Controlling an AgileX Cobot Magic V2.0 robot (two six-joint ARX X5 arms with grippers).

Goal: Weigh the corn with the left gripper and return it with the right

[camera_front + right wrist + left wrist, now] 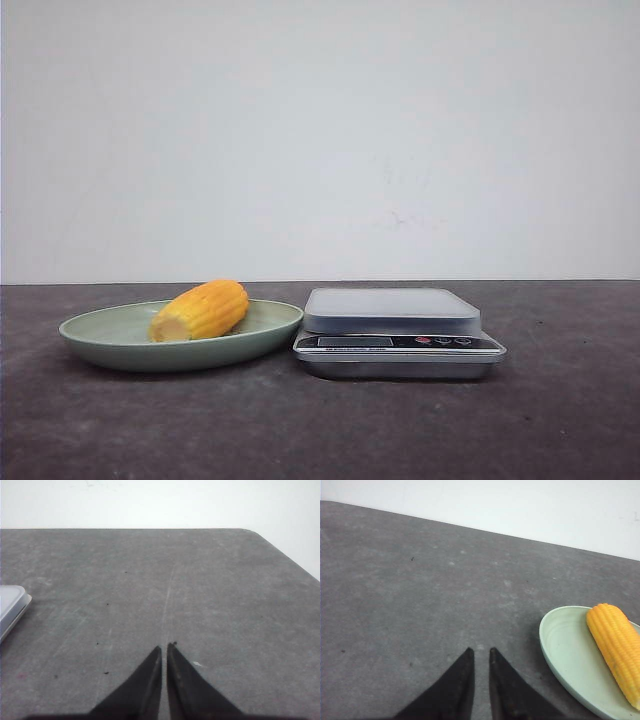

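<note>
The corn (200, 310), a short yellow-orange cob with a paler cut end, lies in a pale green plate (100, 345) on the left of the dark table. It also shows in the left wrist view (615, 645), lying in the plate (565, 645). A silver kitchen scale (395, 330) with a grey platform stands right of the plate with nothing on it. My left gripper (481, 652) is shut but for a narrow gap and empty, over bare table beside the plate. My right gripper (164, 647) is shut and empty over bare table. Neither gripper shows in the front view.
A corner of the scale (10, 607) shows at the edge of the right wrist view. The table's far edge meets a white wall, and its rounded corner (250, 532) lies beyond the right gripper.
</note>
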